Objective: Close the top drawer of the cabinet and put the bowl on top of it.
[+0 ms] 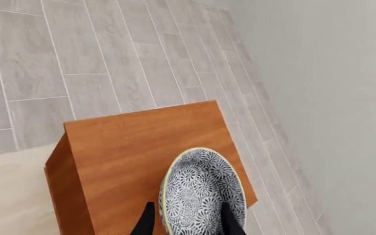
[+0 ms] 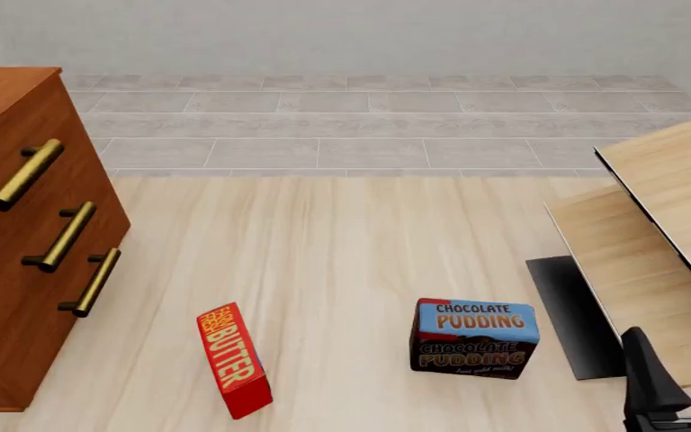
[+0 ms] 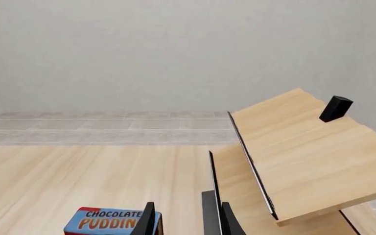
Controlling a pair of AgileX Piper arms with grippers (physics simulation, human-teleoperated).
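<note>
The left gripper (image 1: 188, 223) is open around the bowl's rim, above the cabinet (image 1: 142, 147) top. The right gripper (image 2: 678, 369) holds nothing, fingers apart. The top drawer (image 2: 22, 171) looks closed.

Cabinet (image 2: 10, 225) at the frame's left is reddish-brown wood with a smooth satin look, and its handles (image 2: 18, 175) are shiny brass. Table (image 2: 345, 261) is pale matt wood grain. Bowl (image 1: 201, 193) looks like glazed ceramic. Pudding box (image 2: 475, 337) and butter box (image 2: 233, 360) are printed cardboard.
</note>
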